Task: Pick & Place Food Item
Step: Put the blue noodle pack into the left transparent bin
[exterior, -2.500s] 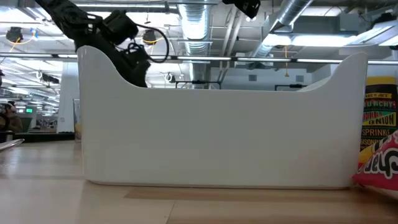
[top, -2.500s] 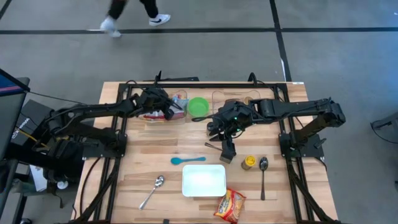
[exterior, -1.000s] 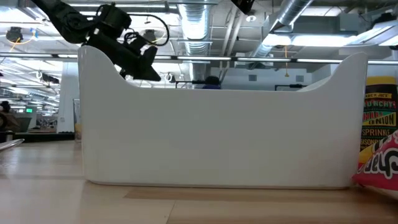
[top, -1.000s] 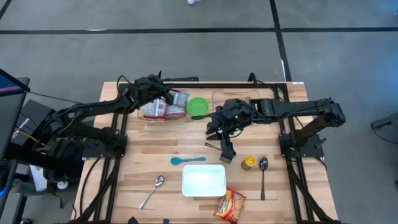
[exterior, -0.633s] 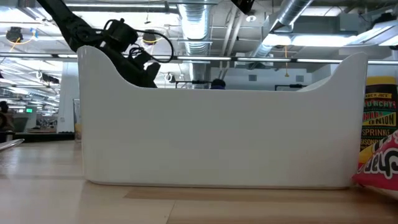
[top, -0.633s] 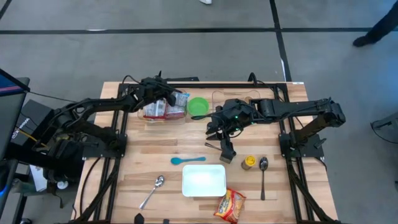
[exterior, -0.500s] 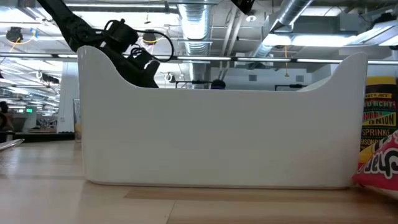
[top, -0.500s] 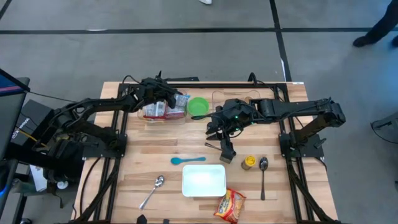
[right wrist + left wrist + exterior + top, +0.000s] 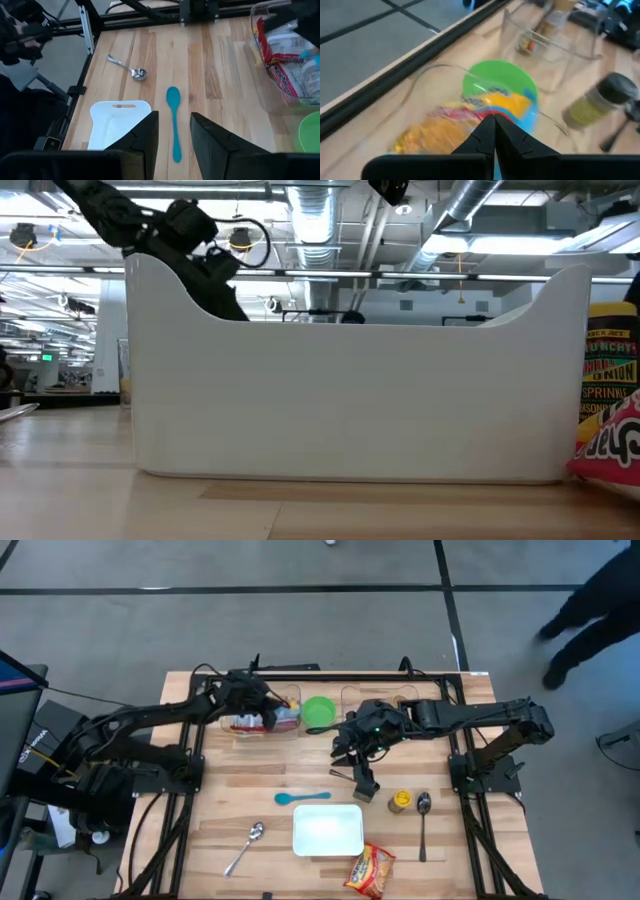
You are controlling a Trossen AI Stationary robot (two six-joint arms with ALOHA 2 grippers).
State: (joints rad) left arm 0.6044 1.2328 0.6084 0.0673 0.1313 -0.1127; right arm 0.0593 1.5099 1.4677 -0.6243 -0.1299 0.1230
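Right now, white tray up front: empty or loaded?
Empty. The high view shows the white tray with a bare white floor; the orange snack bag lies outside it.

My left fingers [image 9: 492, 132] are pressed together over a clear bin [image 9: 427, 80] of snack packets [image 9: 470, 117], near the tabletop [image 9: 470, 47] edge. A green bowl [image 9: 500, 80] sits just beside it; a seasoning jar [image 9: 600, 102] lies farther off.

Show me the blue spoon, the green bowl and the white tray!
blue spoon [image 9: 302, 797]: high view, middle of handle.
green bowl [image 9: 319, 711]: high view, its inside.
white tray [image 9: 328, 830]: high view, bare floor.
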